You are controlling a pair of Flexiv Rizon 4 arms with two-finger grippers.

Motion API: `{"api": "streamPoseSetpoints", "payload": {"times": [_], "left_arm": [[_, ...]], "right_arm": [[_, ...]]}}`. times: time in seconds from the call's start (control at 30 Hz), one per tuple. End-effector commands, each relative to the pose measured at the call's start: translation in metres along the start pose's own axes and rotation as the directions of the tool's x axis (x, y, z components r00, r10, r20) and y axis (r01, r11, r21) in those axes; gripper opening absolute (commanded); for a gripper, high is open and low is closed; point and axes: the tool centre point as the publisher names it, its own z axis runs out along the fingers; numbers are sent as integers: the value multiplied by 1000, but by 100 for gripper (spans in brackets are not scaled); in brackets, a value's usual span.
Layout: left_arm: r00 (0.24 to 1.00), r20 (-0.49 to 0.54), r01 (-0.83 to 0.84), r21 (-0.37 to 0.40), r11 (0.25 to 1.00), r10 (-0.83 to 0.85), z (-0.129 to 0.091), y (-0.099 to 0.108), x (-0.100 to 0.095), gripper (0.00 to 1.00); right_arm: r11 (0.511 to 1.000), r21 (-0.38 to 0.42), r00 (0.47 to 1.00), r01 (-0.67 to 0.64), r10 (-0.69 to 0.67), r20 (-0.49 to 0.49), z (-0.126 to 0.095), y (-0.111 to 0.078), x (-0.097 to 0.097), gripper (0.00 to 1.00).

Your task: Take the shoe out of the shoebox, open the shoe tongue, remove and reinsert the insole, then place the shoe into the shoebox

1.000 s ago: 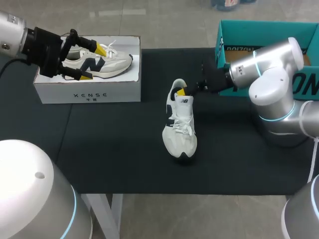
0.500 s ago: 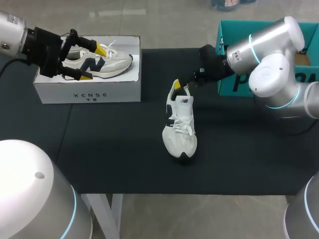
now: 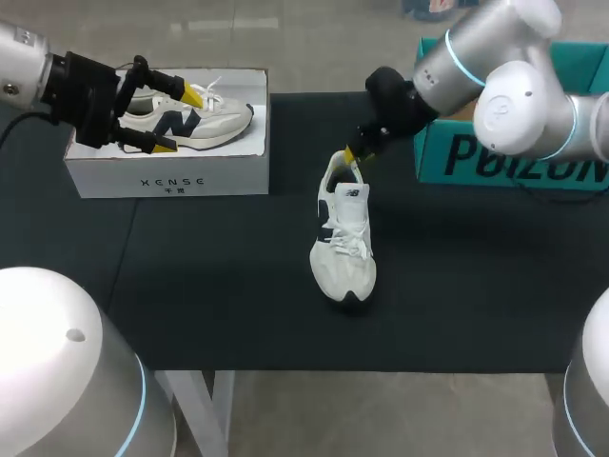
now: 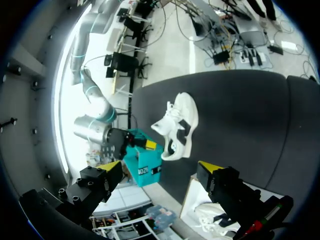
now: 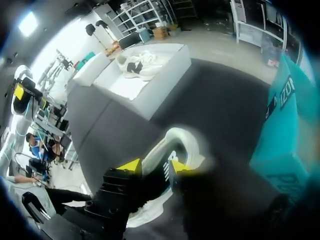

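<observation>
- The dark table [image 3: 219,276] carries everything here, with two boxes at the far side and one loose shoe in the middle.
- The right arm [image 3: 476,67] comes in from the right. It passes over the near corner of the teal box and angles down toward the middle of the table.
- The left arm [image 3: 38,71] enters at the far left and stops at the white box.
- The teal shoebox [image 3: 495,157] sits at the far right of the table with its top open, well apart from the white one.
- The white shoebox [image 3: 171,171] sits at the far left, lid off, with a shoe lying inside it.
- The white shoe [image 3: 344,243], with dark side marks, stands sole-down on the table between the two boxes. Its toe points to the near edge, its heel faces the far side, and the laces are done up.
- The boxed shoe [image 3: 205,122] is pale with a dark side mark, and its toe points toward the middle of the table.
- The left tool [image 3: 179,121] hangs over the heel end of the boxed shoe. Its yellow tips are spread wide, one on each side above the shoe, gripping nothing.
- The right tool [image 5: 155,166] is right at the heel opening of the white shoe, and its wrist view shows the heel collar just ahead of it. Whether it is gripping the shoe, I cannot tell, as that view is blurred there.
</observation>
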Motion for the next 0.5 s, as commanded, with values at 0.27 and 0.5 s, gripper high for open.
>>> {"api": "streamPoseSetpoints", "payload": {"times": [0.27,0.5], "left_arm": [[1000,-3,0,1,1000,0,0,0,-1,100],[1000,-3,0,1,1000,0,0,0,-1,100]], "right_arm": [[986,150,951,-68,18,309,5,2,0,0],[973,107,910,-205,150,386,24,-9,-10,0]]}}
